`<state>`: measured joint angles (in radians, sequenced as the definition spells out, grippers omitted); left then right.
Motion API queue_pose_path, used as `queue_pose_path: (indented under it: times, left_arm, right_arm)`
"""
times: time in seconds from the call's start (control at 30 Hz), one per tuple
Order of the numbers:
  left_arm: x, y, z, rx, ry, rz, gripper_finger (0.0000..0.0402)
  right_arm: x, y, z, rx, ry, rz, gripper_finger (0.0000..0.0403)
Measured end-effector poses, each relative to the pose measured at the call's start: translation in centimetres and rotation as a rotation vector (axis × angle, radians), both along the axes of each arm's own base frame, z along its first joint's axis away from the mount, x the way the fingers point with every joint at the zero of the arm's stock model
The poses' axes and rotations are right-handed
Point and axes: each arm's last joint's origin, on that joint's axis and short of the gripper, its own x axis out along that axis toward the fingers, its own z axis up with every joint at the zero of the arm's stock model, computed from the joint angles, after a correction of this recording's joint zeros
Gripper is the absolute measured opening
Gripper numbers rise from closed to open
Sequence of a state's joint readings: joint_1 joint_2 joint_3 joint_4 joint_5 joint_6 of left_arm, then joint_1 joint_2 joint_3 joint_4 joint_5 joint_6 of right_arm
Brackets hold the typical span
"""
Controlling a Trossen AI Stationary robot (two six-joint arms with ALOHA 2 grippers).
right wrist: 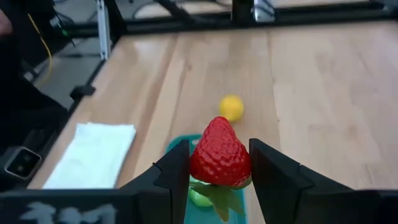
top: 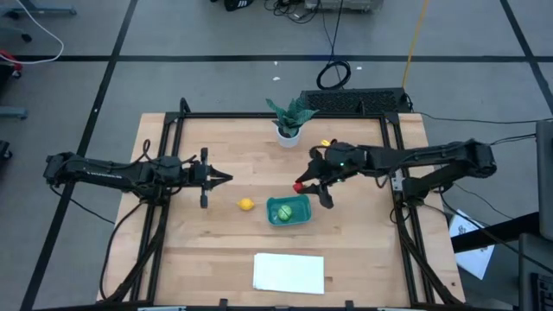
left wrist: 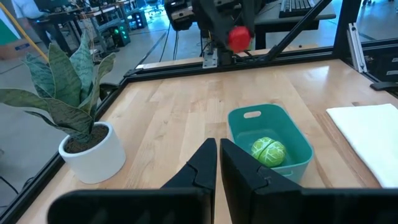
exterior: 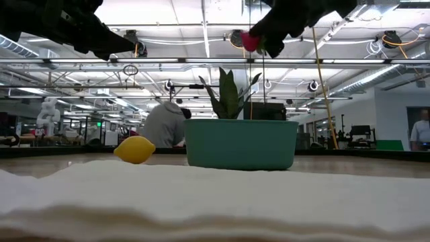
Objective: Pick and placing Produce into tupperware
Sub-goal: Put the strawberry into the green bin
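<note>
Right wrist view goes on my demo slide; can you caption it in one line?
Right gripper holds a red strawberry above the teal tub, lemon waiting on the table beyond.

Red strawberry [right wrist: 219,155], teal tub [top: 289,218]

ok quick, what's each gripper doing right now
left gripper: closed, empty
right gripper: closed on the red strawberry, raised above the teal tub

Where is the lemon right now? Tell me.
The lemon lies on the wooden table in the high view, left of the teal tub and apart from it, near the table's middle.
</note>
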<state>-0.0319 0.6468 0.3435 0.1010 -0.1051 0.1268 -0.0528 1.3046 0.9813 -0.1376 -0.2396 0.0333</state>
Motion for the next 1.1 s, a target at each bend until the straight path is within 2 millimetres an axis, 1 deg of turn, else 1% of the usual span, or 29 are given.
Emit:
queue_pose_path:
  times: [0.17,0.37,0.47,0.7,0.9,1.1]
  left_arm:
    - [0.0,0.0,0.0,0.000,0.000,0.000,0.0026]
    - [0.0,0.0,0.0,0.000,0.000,0.000,0.0026]
    - [0.0,0.0,0.0,0.003,0.000,-0.001,0.0026]
    - [0.0,0.0,0.0,0.009,0.002,-0.002,0.0026]
    - [0.0,0.0,0.0,0.009,0.001,-0.002,0.0026]
    - [0.0,0.0,0.0,0.009,0.002,-0.002,0.0026]
  right_arm:
    - [1.5,-0.2,-0.6,-0.010,0.109,0.008,0.0132]
    - [3.3,-0.4,-1.3,-0.013,0.291,0.016,0.0132]
    - [4.2,-0.4,-1.3,-0.020,0.345,0.028,0.0132]
    - [6.0,-0.5,-2.1,-0.026,0.430,0.043,0.0132]
    - [6.9,-0.6,-3.5,-0.018,0.534,0.047,0.0132]
    - [7.1,-0.6,-4.6,-0.012,0.610,0.049,0.0132]
